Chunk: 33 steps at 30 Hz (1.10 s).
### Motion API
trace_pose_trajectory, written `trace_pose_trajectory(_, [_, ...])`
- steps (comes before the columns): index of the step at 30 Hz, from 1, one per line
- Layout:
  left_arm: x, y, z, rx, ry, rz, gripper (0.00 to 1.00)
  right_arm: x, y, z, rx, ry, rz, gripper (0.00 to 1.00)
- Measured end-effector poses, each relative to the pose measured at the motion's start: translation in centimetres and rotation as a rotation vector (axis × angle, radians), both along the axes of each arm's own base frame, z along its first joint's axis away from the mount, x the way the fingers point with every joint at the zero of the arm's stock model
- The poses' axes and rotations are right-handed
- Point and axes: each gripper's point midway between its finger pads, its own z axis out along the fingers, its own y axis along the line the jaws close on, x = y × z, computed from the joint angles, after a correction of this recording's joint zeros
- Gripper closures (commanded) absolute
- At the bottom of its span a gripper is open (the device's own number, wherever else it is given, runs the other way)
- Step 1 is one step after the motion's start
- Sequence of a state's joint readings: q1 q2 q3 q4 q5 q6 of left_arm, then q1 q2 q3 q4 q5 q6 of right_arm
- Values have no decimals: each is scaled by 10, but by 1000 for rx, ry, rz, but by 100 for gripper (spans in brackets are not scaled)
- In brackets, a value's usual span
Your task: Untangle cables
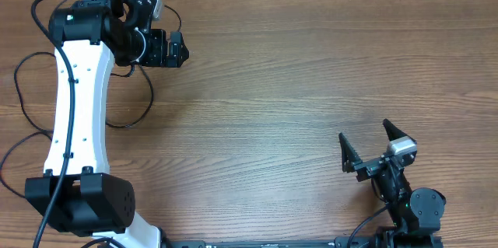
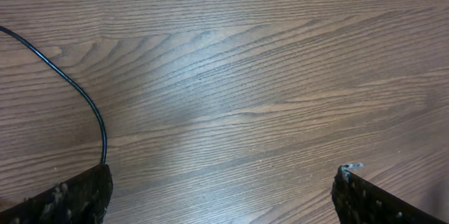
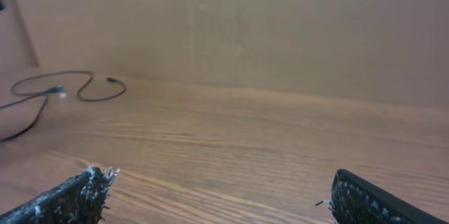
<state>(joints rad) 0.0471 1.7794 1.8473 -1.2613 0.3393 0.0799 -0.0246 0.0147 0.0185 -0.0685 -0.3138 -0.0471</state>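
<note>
Right end effector sits by the near right corner of the brown wooden worktop, its fingers spread wide and holding nothing. Farther off, toward the far left corner, the left end effector also gapes empty. Thin black flexible cables lie in loose loops along the left edge, one strand passing well below its finger.

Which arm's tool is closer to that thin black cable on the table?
Left. The left tool hangs above the cable; the right tool is far off on the other side, with the cable only in the distance in its view.
</note>
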Motion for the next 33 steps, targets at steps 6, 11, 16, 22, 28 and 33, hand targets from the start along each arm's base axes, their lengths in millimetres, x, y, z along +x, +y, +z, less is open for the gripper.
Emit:
trace_pose_trajectory(6, [0, 0, 0, 0, 0, 0, 1, 2, -8, 0, 16, 4, -51, 0])
trace_pose_trajectory(11, [0, 0, 0, 0, 0, 0, 0, 3, -12, 0, 20, 6, -73, 0])
trace_pose_trajectory(16, [0, 0, 0, 0, 0, 0, 0, 4, -14, -1, 30, 10, -85, 0])
trace_pose_trajectory(22, [0, 0, 0, 0, 0, 0, 0, 5, -19, -1, 55, 17, -107, 0])
trace_pose_trajectory(28, [0, 0, 0, 0, 0, 0, 0, 6, -30, -1, 99, 27, -155, 0])
trace_pose_trajectory(33, [0, 0, 0, 0, 0, 0, 0, 6, -30, -1, 107, 29, -156, 0])
